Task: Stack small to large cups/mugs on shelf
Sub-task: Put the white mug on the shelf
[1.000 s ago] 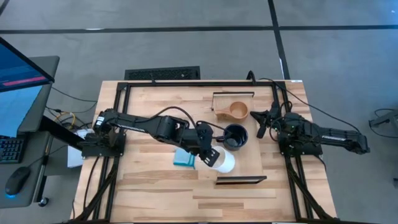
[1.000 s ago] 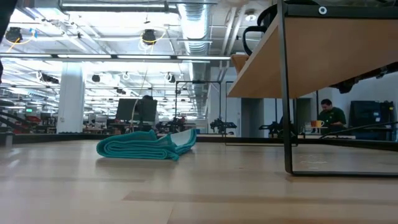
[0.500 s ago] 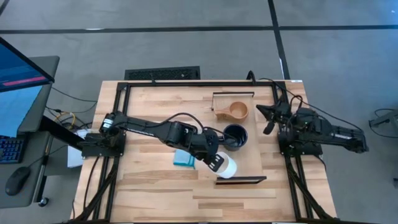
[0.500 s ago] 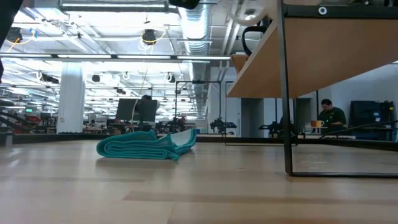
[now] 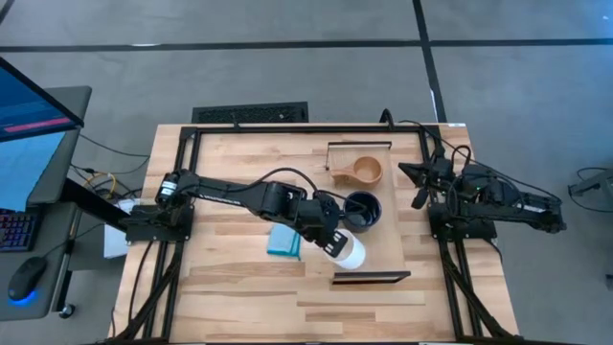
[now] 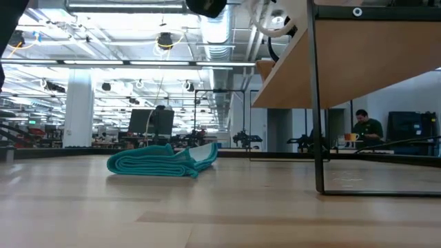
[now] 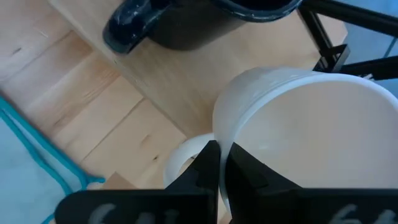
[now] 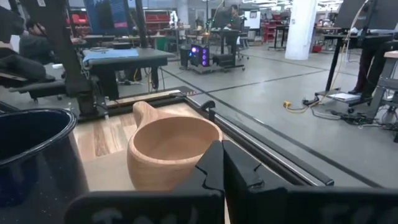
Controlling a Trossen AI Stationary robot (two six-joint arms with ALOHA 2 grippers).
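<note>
White mug in your left pincer, at the shelf's near end

Your white mug (image 5: 347,252) hangs over the shelf (image 5: 383,247), next to the navy mug (image 5: 362,211), with the wooden cup (image 5: 364,172) beyond it along the board's long axis. The left pincer (image 7: 219,163) is pinching the white mug's rim by the handle, mouth toward the wrist camera. The right pincer (image 5: 418,185) waits pressed together, empty, off the shelf's far-end side, nearer the wooden cup. Count: three cups, one shelf, one blue cloth (image 5: 283,241) on the desk (image 5: 230,297).
</note>
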